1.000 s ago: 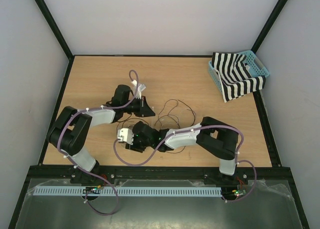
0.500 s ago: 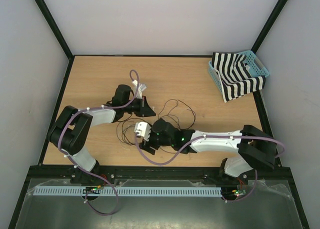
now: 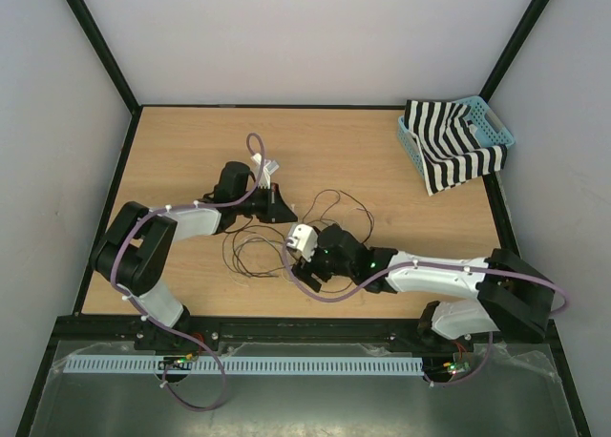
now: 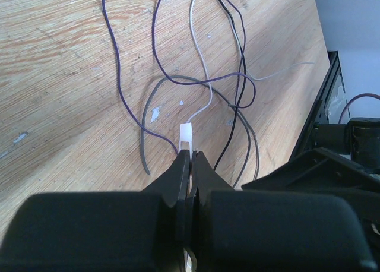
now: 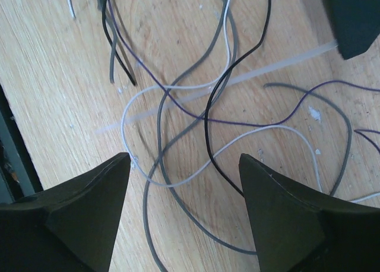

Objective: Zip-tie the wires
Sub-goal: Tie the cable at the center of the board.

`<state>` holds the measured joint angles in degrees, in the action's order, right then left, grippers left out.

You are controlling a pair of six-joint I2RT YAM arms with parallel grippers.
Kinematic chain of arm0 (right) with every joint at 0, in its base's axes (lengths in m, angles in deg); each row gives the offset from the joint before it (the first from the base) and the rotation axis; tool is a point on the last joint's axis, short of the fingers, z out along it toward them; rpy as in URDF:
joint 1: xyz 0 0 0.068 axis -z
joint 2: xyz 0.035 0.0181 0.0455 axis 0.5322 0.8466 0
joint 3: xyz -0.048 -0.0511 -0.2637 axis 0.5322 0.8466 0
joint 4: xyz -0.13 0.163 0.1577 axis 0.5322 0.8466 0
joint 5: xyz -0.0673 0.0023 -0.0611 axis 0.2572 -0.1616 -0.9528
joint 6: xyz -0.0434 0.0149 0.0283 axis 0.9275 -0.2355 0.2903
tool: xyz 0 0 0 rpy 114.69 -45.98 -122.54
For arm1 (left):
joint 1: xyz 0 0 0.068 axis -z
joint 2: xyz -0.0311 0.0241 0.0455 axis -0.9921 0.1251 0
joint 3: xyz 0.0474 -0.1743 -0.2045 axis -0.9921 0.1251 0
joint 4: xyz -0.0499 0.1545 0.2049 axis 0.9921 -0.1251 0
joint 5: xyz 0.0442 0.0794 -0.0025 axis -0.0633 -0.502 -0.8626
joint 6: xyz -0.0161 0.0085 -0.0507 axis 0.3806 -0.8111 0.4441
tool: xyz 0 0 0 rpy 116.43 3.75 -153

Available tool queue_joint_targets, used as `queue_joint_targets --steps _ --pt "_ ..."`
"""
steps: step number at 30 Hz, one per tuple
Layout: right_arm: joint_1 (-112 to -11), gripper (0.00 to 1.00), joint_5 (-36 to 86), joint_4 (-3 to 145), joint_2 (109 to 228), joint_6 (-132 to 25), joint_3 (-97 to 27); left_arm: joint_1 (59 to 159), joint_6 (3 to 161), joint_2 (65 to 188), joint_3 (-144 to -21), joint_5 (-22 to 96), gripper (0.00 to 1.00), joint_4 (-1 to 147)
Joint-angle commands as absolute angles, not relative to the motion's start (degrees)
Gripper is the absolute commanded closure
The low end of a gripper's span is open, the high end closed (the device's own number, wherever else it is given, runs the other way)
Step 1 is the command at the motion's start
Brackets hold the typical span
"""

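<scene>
Here the left end effector [image 4: 189, 156] is pressing its fingers together and pinching one end of the zip tie [image 5: 267, 69]; in the left wrist view a short white tab of the strip is sticking out just past the fingertips. From that grip the whitish strip is running straight and low over the table [image 3: 191, 151], crossing the wires [image 5: 206, 123], though whether it is passing over or under each strand is hard to tell. The wires are lying in loose, overlapping loops of black, grey, white and purple near the middle of the table, between the two arms. The right end effector [image 5: 184, 157] is hovering above this tangle with its fingers spread wide, holding nothing; the free part of the zip tie and several wire loops are showing between the fingertips. In the top view it is sitting just to the near right of the left one. At the far right corner a blue basket [image 3: 487, 122] is holding a black-and-white striped cloth [image 3: 449, 156], well apart from the wires.
</scene>
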<state>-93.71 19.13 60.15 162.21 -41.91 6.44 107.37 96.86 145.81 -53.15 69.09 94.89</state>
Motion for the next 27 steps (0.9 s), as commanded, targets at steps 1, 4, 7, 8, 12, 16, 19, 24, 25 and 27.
queue_joint_targets --steps 1,4,7,8,12,16,19,24,25,27 --pt "-93.9 0.15 20.0 58.3 163.6 -39.8 8.2 107.3 97.3 146.3 -52.1 69.6 1.0 95.9" --pt "-94.1 0.15 20.5 59.0 167.9 -39.6 6.2 107.3 97.4 146.2 -51.9 69.4 1.0 95.9" --pt "-94.5 0.15 20.2 59.3 170.8 -39.4 4.4 107.3 97.6 146.1 -51.8 69.5 1.0 95.8" --pt "-94.7 0.15 20.1 59.3 171.6 -39.3 4.1 107.3 97.6 146.2 -51.8 69.6 1.0 95.8" --pt "-94.7 0.15 18.6 60.0 174.3 -39.2 2.7 107.4 97.9 145.9 -51.3 69.5 1.0 95.8" --pt "-94.7 0.15 16.1 60.0 175.8 -39.4 1.8 107.3 98.0 146.1 -50.8 69.4 1.0 95.8" --pt "-94.5 0.15 12.9 59.9 176.3 -39.0 1.5 107.3 98.0 146.4 -50.8 69.8 1.0 95.8" --pt "-92.5 0.15 12.2 60.4 177.8 -38.2 0.3 107.3 97.9 146.6 -50.8 70.6 1.0 95.8" --pt "-92.3 0.15 12.2 60.4 178.5 -38.1 0.0 107.3 98.0 146.7 -50.8 70.7 1.0 95.8" --pt "-91.9 0.15 12.0 60.4 179.7 -37.7 -0.7 107.3 98.0 146.9 -50.8 71.0 1.0 95.8"
